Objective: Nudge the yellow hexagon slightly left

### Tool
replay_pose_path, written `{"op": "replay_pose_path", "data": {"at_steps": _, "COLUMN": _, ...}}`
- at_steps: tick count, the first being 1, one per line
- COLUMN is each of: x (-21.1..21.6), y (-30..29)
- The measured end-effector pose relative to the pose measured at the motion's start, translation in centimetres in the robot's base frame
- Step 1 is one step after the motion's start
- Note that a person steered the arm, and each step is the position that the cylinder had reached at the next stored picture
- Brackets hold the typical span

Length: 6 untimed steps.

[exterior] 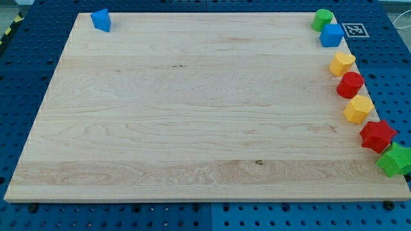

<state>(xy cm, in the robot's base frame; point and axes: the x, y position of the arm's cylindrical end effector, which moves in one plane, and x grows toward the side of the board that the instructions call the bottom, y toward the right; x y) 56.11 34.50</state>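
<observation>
Two yellow blocks sit at the board's right edge. The lower yellow block [358,110] looks like a hexagon. The upper yellow block [342,63] has a less clear shape. A red round-edged block [350,85] lies between them, close to both. My tip and rod do not show anywhere in the camera view, so I cannot place the tip relative to the blocks.
A column runs down the wooden board's [192,128] right edge: green cylinder [322,19], blue cube [331,35], then lower a red star [377,136] and a green block [394,160]. A blue block [101,20] sits at the top left corner. A tag marker [354,29] lies off the board.
</observation>
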Motion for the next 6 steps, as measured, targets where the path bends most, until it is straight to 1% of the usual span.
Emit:
{"op": "replay_pose_path", "data": {"at_steps": 1, "x": 0.1, "y": -2.8}}
{"op": "replay_pose_path", "data": {"at_steps": 2, "x": 3.4, "y": -4.4}}
{"op": "replay_pose_path", "data": {"at_steps": 3, "x": -0.2, "y": -3.7}}
{"op": "replay_pose_path", "data": {"at_steps": 4, "x": -4.1, "y": -5.6}}
{"op": "replay_pose_path", "data": {"at_steps": 5, "x": -6.9, "y": -6.2}}
{"op": "replay_pose_path", "data": {"at_steps": 6, "x": -9.9, "y": -5.4}}
